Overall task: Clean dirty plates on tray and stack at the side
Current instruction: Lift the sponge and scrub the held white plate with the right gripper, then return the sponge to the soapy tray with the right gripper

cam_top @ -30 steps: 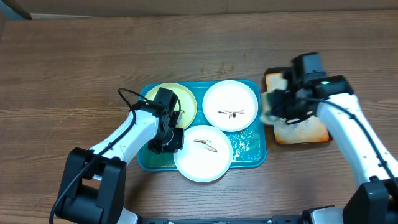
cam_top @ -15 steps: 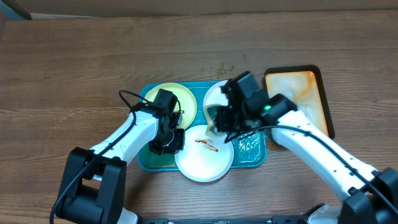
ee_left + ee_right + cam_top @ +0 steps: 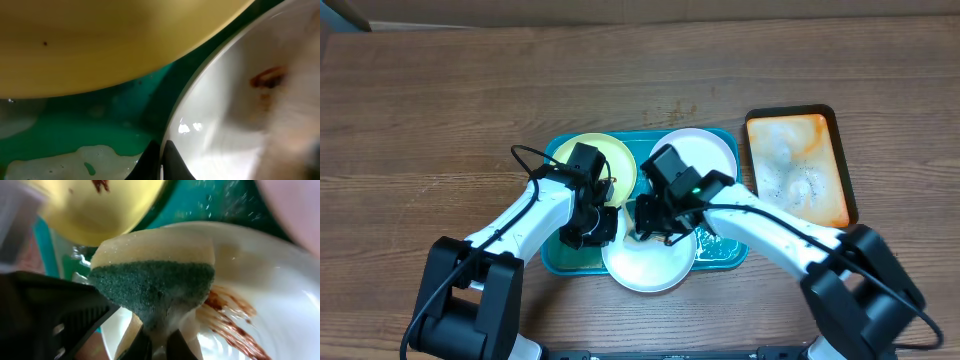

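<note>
Cleaning step: the right hand pinches a sponge over the lower-centre white plate; the left hand grips its rim. Next, the brown smear needs firm scrubbing.

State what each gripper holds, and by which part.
Right gripper pinches the sponge by its near end; left gripper clamps the smeared white plate at its rim.

Tray interior crowding up; bare wood showing all round it.

Left gripper is pinching the front white plate at its left rim, and the right gripper with its sponge is working just beside it, leaving hardly any gap between them. The yellow plate and back white plate are filling the far half of the tray. The orange tray is blocking the right side, while the table is lying open to the left and beyond.
</note>
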Controlling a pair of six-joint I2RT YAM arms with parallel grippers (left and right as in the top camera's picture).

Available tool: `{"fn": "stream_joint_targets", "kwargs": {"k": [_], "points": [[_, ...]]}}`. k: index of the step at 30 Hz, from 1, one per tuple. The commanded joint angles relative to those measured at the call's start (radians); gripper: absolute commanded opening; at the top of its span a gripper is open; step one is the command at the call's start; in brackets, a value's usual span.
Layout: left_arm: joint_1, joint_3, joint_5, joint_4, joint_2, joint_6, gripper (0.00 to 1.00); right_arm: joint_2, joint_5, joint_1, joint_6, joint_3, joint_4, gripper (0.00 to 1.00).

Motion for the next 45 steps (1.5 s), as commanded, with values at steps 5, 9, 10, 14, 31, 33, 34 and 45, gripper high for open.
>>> {"fn": "stream_joint_targets", "kwargs": {"k": [5, 9, 10, 14, 31, 33, 34, 45], "points": [[-0.005, -0.018, -0.006, 0.007, 0.005, -0.004, 0.04, 0.061, -0.006, 0.033, 0.061, -0.004, 0.071, 0.04], [-0.005, -0.018, -0.006, 0.006, 0.005, -0.008, 0.04, 0.074, 0.035, 0.033, 0.068, -0.004, 0.045, 0.04], [-0.005, -0.018, -0.006, 0.006, 0.005, -0.011, 0.04, 0.075, 0.062, 0.033, 0.087, -0.004, 0.02, 0.04], [-0.005, -0.018, -0.006, 0.002, 0.005, -0.011, 0.04, 0.075, 0.212, 0.025, 0.151, -0.004, -0.136, 0.04], [-0.004, -0.018, -0.006, -0.019, 0.002, -0.031, 0.04, 0.038, 0.367, -0.029, -0.053, 0.067, -0.423, 0.04], [-0.004, -0.013, -0.006, -0.02, -0.003, -0.034, 0.04, 0.004, 0.373, -0.029, -0.06, 0.092, -0.423, 0.04], [-0.004, -0.009, -0.006, -0.021, -0.008, -0.034, 0.04, -0.018, 0.373, -0.029, -0.061, 0.106, -0.423, 0.04], [-0.004, 0.009, -0.069, -0.076, -0.123, -0.049, 0.04, -0.298, 0.391, -0.154, -0.06, 0.145, -0.446, 0.04]]}}
